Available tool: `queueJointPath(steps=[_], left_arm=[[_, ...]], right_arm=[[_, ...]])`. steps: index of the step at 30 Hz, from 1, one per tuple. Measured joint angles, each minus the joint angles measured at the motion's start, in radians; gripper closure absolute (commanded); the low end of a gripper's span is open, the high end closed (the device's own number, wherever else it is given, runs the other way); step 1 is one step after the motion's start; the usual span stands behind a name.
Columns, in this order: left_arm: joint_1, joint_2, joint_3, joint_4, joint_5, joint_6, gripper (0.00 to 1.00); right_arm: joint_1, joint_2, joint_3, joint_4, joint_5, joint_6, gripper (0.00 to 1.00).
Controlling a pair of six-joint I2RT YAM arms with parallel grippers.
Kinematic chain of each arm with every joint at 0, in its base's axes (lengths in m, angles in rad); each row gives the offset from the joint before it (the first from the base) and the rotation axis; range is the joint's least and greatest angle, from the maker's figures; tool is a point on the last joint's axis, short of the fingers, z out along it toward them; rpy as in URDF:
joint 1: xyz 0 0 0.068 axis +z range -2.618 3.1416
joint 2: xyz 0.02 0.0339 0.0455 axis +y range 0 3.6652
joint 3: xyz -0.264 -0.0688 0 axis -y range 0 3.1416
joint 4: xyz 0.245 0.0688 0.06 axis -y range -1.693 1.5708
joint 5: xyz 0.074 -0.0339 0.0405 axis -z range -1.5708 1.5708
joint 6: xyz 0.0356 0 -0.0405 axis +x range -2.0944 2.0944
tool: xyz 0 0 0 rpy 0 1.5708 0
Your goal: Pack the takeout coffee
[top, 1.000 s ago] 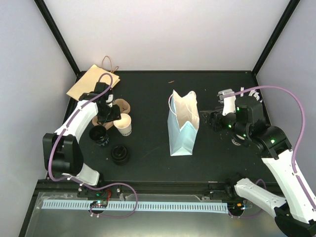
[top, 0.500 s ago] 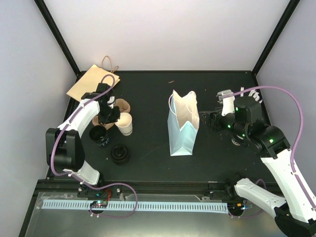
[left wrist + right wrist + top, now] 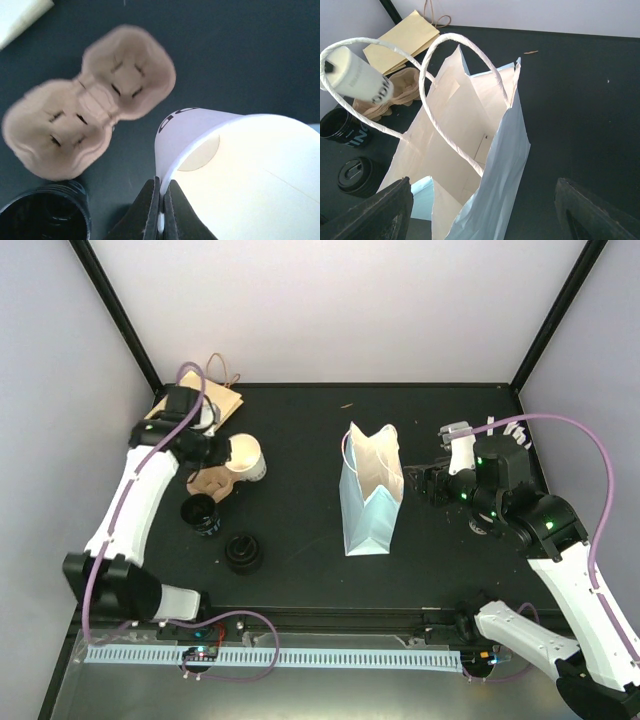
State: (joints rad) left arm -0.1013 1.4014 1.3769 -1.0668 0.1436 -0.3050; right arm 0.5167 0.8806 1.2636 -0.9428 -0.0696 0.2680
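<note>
Left hand [image 3: 161, 200] clamped on the rim of the lidless white paper cup [image 3: 240, 165], tilted above the desk: light, easily crushed, best pinched gently. Farther off, right hand [image 3: 428, 486] spread wide beside the bag [image 3: 505, 165].

A light-blue paper bag [image 3: 368, 525] stands upright in the middle of the black tabletop [image 3: 300, 430]. Its mouth is open, its inside is white, and two twisted white handles arch over it. At the far left corner a tan paper bag [image 3: 402, 42] lies flat (its string handles toward the back wall). Near it sits a moulded pulp two-cup carrier [image 3: 85, 105]. Just beside the carrier is an upright black cup [image 3: 200, 513] with white lettering, and nearer the front is a stack of black lids [image 3: 243, 552]. A small brown scrap [image 3: 531, 52] lies behind the blue bag.
</note>
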Motion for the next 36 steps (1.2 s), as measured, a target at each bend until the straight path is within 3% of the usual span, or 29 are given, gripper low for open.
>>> queueJointPath(steps=[4,7,10,14,20,36], left_arm=[[0.064,-0.134,0.051,-0.002,-0.009,-0.018,0.98],[0.221,-0.223,0.03,0.004,-0.021,-0.056,0.98],[0.396,-0.291,-0.049,0.029,-0.037,-0.105,0.98],[0.526,-0.34,-0.184,0.035,-0.08,-0.186,0.98],[0.579,-0.337,-0.348,0.035,-0.13,-0.306,0.98],[0.631,-0.289,-0.478,0.075,-0.193,-0.388,0.98]], right_arm=[[0.0,0.0,0.0,0.0,-0.002,-0.001,0.2],[0.0,0.0,0.0,0.0,-0.004,-0.001,0.2],[0.0,-0.002,0.0,0.0,-0.005,-0.002,0.2],[0.0,-0.01,0.0,0.0,-0.004,-0.005,0.2],[0.0,-0.025,-0.014,0.0,-0.004,-0.009,0.2],[0.0,-0.036,-0.032,0.0,-0.003,-0.027,0.2]])
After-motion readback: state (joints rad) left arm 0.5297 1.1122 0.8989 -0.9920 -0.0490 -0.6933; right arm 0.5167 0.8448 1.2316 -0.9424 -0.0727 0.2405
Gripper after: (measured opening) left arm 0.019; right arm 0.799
